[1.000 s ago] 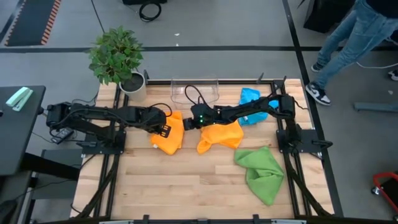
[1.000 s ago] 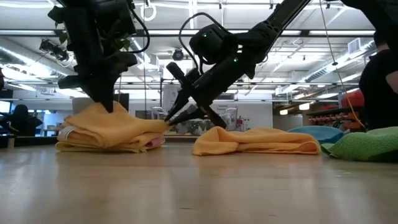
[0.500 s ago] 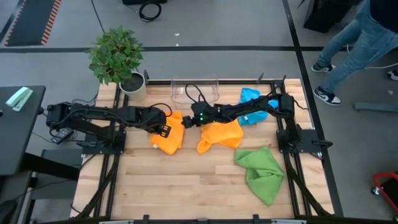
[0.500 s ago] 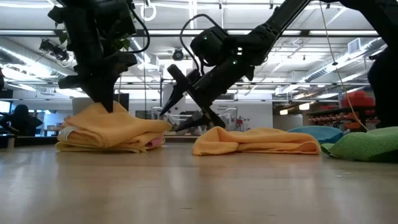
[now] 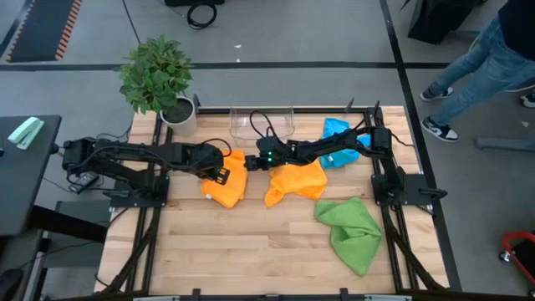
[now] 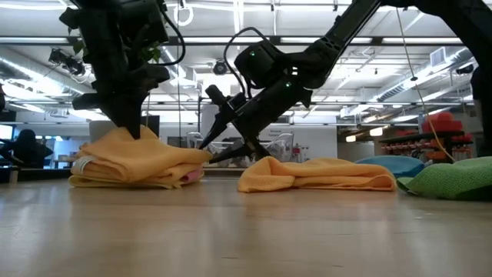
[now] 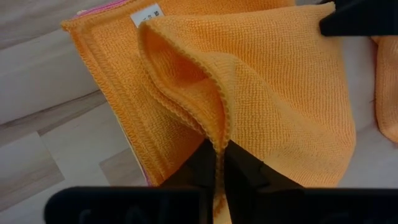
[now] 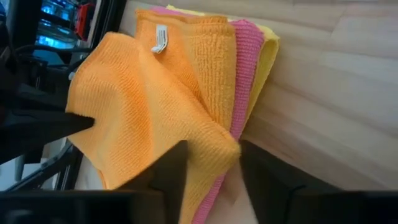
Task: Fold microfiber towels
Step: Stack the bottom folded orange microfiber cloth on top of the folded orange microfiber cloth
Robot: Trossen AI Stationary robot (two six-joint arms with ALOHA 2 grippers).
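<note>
High view: you've got the left gripper (image 5: 224,170) over the folded orange towel (image 5: 227,180) at table centre-left, fingers pinched shut on a raised fold of it. Left wrist view confirms it, both fingers (image 7: 239,168) clamped on the orange edge, white tag showing near the stack's corner. Your right gripper (image 5: 251,165) reaches in from the right, tip at the same towel's right edge; in the right wrist view its fingers (image 8: 169,167) stand apart with the orange corner between them, not clamped. That view also shows a pink towel (image 8: 247,74) and a yellow towel (image 8: 266,56) stacked under the orange one, edges peeking out. Low view: stack sits flat on the wooden table (image 6: 246,231), right gripper angled down at its edge. Second orange towel (image 5: 297,182) lies crumpled just right of the stack, under the right arm. Blue towel (image 5: 338,134) bunched near the back right, beside the clear plastic bin (image 5: 261,124). Green towel (image 5: 351,230) lies loose, front right, well apart from the stack. Potted plant (image 5: 159,79) at back-left corner
</note>
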